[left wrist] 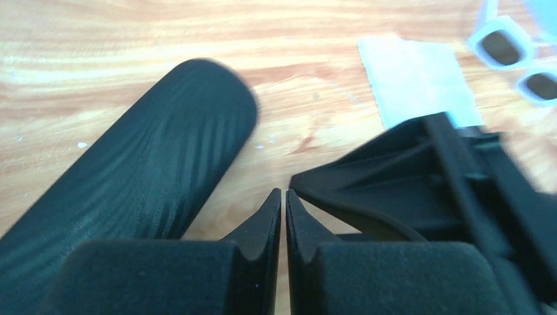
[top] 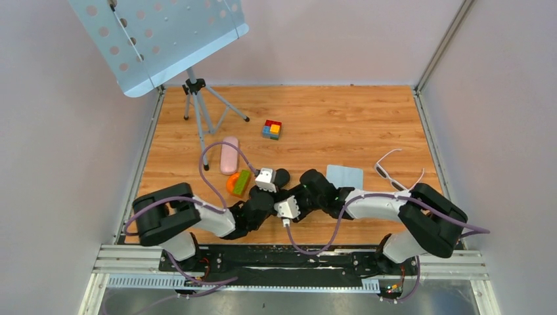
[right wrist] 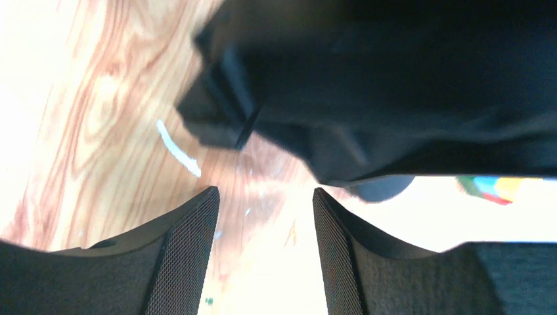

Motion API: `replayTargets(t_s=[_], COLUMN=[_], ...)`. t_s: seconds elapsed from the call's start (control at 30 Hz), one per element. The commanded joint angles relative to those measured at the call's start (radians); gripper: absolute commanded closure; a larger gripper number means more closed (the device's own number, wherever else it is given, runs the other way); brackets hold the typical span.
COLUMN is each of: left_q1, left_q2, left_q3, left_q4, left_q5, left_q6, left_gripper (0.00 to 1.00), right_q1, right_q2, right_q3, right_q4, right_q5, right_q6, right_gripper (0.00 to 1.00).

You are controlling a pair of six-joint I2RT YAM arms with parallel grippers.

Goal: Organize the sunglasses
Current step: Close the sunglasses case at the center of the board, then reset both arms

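Left claw [left wrist: 283, 200], closed and empty, sits beside the black case [left wrist: 144, 177]; right claw [right wrist: 265, 200] gapes half-open, empty. Right of the cloth [top: 345, 176], white-framed sunglasses [top: 389, 176] lie on the surface [top: 328, 118]: light, brittle, probably best pinched at the bridge.

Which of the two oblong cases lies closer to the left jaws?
The black case, which lies right beside the shut left jaws. The pink case sits farther back on the table, near the tripod.
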Motion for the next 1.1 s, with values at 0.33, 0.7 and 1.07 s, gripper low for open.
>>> replayTargets(t_s=[0.33, 0.7, 1.07], left_q1=[-0.082, -0.082, -0.027], left_q2=[-0.581, -0.828, -0.994], left_q3=[0.213, 0.353, 0.297], left_q4=[-0.985, -1.437, -1.483], left_q5=[-0.065, -0.172, -0.185], left_q6=[0.082, 0.170, 0.375], left_gripper=[0.55, 0.34, 0.00], right_q1=[-0.312, -0.499, -0.795], right_q2=[-0.290, -0.488, -0.588], right_q3=[0.201, 0.259, 0.251], right_q4=[-0.577, -0.635, -0.624], right_q5=[-0.156, 0.118, 0.029], right_q6=[0.273, 0.672, 0.881], right_gripper=[0.42, 0.03, 0.00])
